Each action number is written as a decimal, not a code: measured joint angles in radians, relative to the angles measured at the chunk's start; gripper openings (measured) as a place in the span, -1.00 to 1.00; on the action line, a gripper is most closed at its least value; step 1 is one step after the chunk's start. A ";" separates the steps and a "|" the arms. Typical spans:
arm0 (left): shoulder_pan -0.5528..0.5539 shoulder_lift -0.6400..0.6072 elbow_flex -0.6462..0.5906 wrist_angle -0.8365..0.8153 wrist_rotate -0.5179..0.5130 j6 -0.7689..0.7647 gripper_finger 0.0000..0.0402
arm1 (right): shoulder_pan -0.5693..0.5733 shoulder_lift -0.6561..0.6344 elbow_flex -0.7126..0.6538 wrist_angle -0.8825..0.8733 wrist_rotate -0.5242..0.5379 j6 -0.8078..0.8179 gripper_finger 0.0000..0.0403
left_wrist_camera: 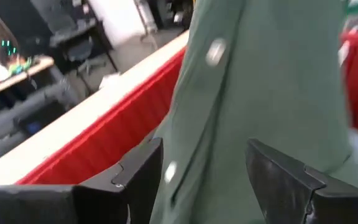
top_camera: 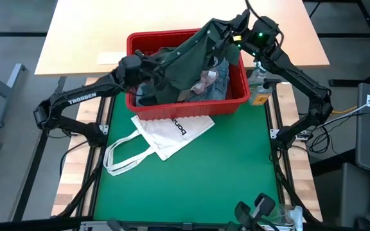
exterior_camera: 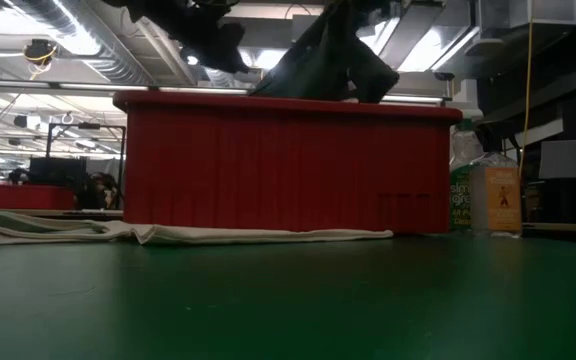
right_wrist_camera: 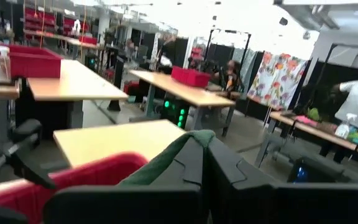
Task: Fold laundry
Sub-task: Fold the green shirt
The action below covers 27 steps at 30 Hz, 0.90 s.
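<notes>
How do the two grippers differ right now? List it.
The left gripper is open, its fingers either side of the dark green top; the right gripper is shut on that top. The left sits over the red basket; the right holds the cloth up over the basket's far right corner. Both work on the same garment.

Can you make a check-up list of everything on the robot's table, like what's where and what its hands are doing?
Surface: green mat, bare toward the front.
Job's things: dark green top lifted out of the red basket; jeans and other clothes inside.
Clutter: white tote bag flat before the basket; bottles beside it.
Grippers: right gripper shut on the top, raised; left gripper open with the hanging cloth between its fingers.
Cables: dark leads along the right edge.
Surroundings: wooden tables, people far off.
</notes>
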 joint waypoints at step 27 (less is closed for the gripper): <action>-0.071 0.064 0.005 -0.157 0.241 -0.053 0.11 | 0.000 -0.001 0.190 -0.008 -0.003 0.001 -0.99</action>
